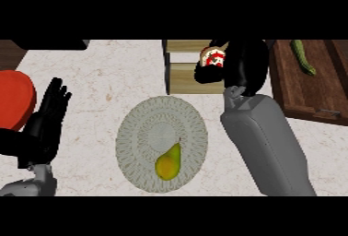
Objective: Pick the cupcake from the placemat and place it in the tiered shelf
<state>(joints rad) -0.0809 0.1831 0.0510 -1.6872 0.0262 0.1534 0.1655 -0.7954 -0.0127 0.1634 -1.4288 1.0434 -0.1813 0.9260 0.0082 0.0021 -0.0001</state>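
Observation:
My right hand [241, 64] is at the top centre, over the wooden tiered shelf [185, 76], with its fingers curled round the cupcake [213, 57], which shows white frosting with red bits. The cupcake is held above the shelf's right part. The round woven placemat [162, 143] lies in the middle of the counter and carries only a yellow-green pear [168, 162]. My left hand [46, 115] rests open at the left edge, fingers straight and pointing up.
A red plate [14, 99] sits at the left edge, partly behind the left hand. A dark wooden tray [306, 87] at the upper right holds a green cucumber [303, 57]. A dark object [51, 44] is at the top left.

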